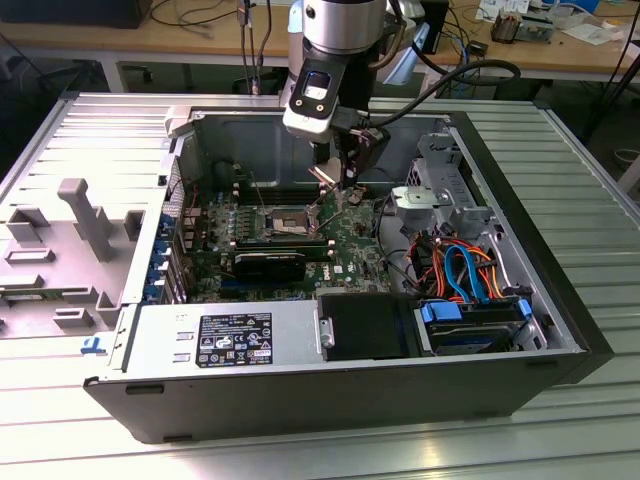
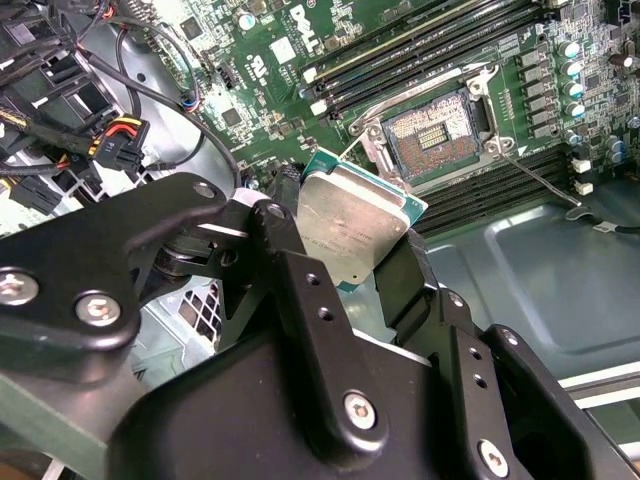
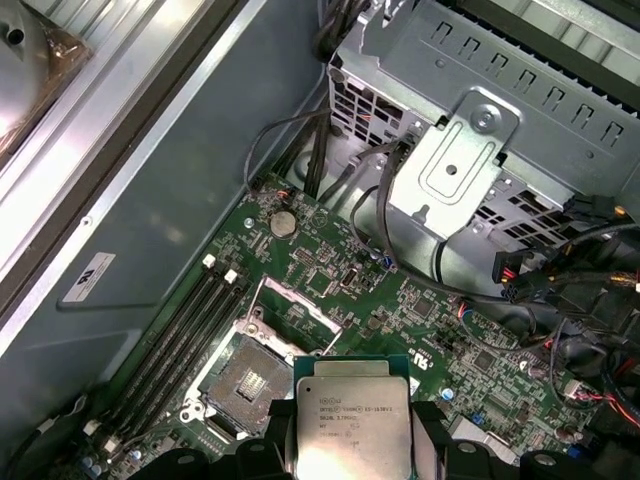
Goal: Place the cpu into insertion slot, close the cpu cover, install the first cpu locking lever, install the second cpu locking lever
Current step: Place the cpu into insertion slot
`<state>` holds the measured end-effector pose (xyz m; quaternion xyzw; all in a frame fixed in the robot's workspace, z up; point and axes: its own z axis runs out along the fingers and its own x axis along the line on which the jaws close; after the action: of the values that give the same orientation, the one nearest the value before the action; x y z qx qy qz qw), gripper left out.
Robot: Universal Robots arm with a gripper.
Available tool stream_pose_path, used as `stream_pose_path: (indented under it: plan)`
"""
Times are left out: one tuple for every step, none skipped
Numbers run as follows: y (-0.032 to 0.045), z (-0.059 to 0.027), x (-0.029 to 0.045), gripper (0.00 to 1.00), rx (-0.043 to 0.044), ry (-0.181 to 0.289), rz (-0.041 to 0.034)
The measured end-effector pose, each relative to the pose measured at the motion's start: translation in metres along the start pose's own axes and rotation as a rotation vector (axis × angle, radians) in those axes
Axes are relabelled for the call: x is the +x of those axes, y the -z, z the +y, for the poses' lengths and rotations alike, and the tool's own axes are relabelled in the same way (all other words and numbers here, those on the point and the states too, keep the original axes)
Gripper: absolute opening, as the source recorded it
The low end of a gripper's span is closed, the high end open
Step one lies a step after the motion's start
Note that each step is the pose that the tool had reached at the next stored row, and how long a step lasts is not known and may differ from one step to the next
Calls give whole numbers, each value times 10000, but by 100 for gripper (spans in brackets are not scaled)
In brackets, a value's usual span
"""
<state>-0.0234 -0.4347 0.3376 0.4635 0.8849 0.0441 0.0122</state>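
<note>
place: robotics lab or workshop | evidence: robot arm [image 1: 340,30] over an opened computer case [image 1: 330,385] lying on a ribbed metal surface [image 1: 570,430] | green circuit board [image 1: 350,250] and its insertion slot [image 1: 283,218] laid bare inside | wooden benches [image 1: 90,42] behind, strewn with cables [image 1: 195,15] and small parts | loose grey plastic piece [image 1: 85,215] beside the case

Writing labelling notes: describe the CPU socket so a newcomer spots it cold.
In the exterior view, start at the open computer case, then the green motherboard on its floor. Near the board's middle sits the insertion slot, a square socket with a dark centre and silvery rim. The memory slots flanking it are long, narrow and black; it alone is square.
</note>
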Motion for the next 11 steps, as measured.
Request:
stream_pose_path:
  plan:
    - [0,0,0,55,0,-8,-1]
    - [0,0,0,55,0,-15,-2]
    - [-1,0,0,55,0,-28,-3]
    - [-1,0,0,55,0,-36,-4]
    - [-1,0,0,55,-1,-44,-4]
    - [-1,0,-1,55,-1,-49,-5]
    - [-1,0,-1,55,-1,-56,-5]
    - [-2,0,-1,55,-1,-62,-6]
    - [-2,0,0,55,-1,-68,-6]
    - [-2,0,0,55,-1,-75,-7]
    - [-2,0,0,55,-1,-80,-8]
